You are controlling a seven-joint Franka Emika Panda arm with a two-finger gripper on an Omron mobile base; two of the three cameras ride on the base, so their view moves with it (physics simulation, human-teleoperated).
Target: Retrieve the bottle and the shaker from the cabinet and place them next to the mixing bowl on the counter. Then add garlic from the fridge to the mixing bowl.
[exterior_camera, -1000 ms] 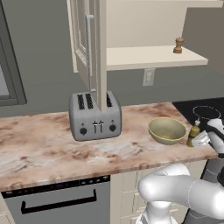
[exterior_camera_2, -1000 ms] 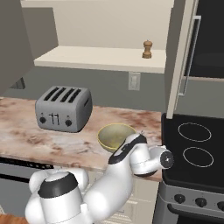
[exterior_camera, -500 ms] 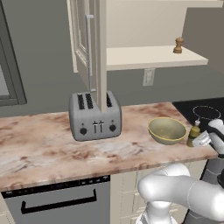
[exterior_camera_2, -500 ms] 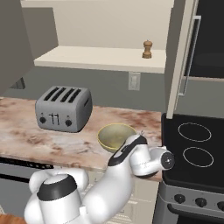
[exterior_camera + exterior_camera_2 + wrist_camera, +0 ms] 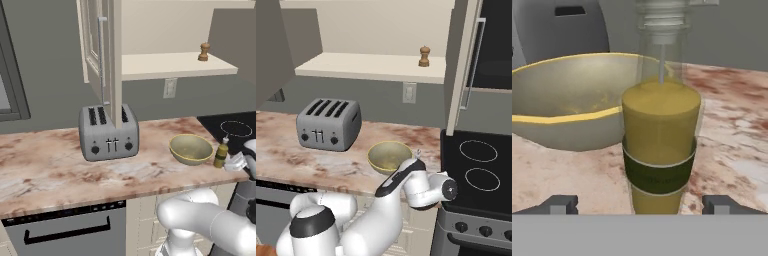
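Standing upright on counter [image 5: 60,170] just right of bowl [image 5: 190,149]: bottle [image 5: 220,154], released within the last second. Gripper [image 5: 640,204] jaws now wide, clear of glass. Shaker [image 5: 203,51] on cabinet [image 5: 175,64] shelf, next for retrieval.

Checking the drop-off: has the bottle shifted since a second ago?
No. The bottle stands upright on the counter, at the same spot right of the bowl.
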